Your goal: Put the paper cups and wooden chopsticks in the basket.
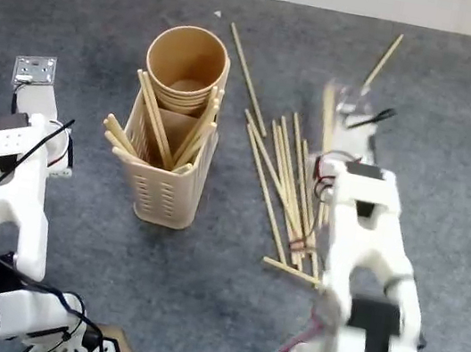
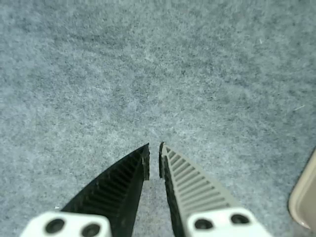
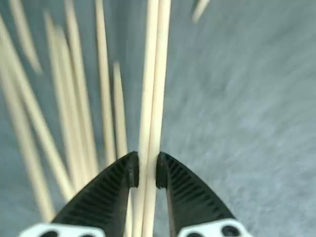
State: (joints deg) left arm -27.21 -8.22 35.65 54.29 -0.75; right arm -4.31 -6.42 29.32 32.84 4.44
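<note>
Stood over the table, I see the basket (image 1: 169, 196) in the middle with the paper cups (image 1: 187, 60) nested inside at its 12 o'clock end, and several stowed chopsticks (image 1: 155, 126) leaning up out of it. So the cups look done and the job is down to the sticks. The loose chopsticks (image 1: 281, 175) lie scattered on the grey carpet (image 2: 148, 74) at 3 o'clock from the basket, a few strays nearer 1 o'clock. The right gripper (image 3: 147, 170) is over that pile, its jaws clamped on a pair of chopsticks (image 3: 154, 74) that run straight out ahead of it. The left gripper (image 2: 153, 160) sits out at 9 o'clock from the basket above bare carpet, jaws drawn together with nothing between them. To my eye the step in hand is picking up; next the pair wants lifting clear of its neighbours, carrying towards 9 o'clock, and tipping end-down so it drops into the basket rather than across the rim
</note>
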